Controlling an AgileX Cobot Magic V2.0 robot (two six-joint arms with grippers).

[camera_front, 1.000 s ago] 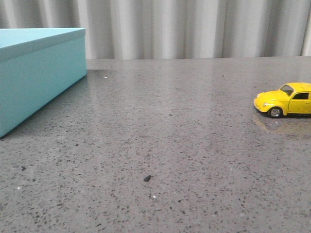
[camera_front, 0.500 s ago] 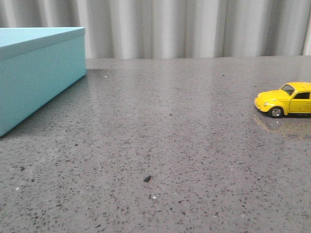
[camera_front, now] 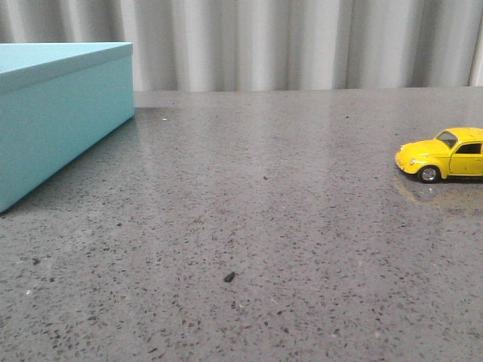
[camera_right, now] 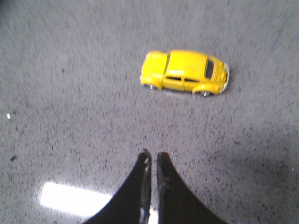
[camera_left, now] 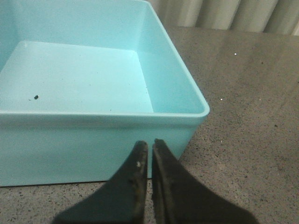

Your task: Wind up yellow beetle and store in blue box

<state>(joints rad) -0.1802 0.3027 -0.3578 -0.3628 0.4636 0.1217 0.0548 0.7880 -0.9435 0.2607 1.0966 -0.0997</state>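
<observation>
The yellow beetle (camera_front: 445, 155) stands on its wheels at the right edge of the front view, nose to the left. In the right wrist view it (camera_right: 185, 73) lies ahead of my right gripper (camera_right: 153, 156), which is shut, empty and apart from it. The blue box (camera_front: 53, 113) stands at the far left of the front view. In the left wrist view the box (camera_left: 93, 135) is open with no lid on it, and its inside is bare but for a dark speck. My left gripper (camera_left: 149, 143) is shut and empty, just in front of the box's near wall.
The grey speckled tabletop (camera_front: 256, 211) spans the front view, with a small dark crumb (camera_front: 229, 277) near the middle front. A pleated grey curtain (camera_front: 302, 45) hangs behind the table. A bright light reflection (camera_right: 70, 198) shows on the table beside the right gripper.
The yellow beetle has not moved in the front view. The box has not moved.
</observation>
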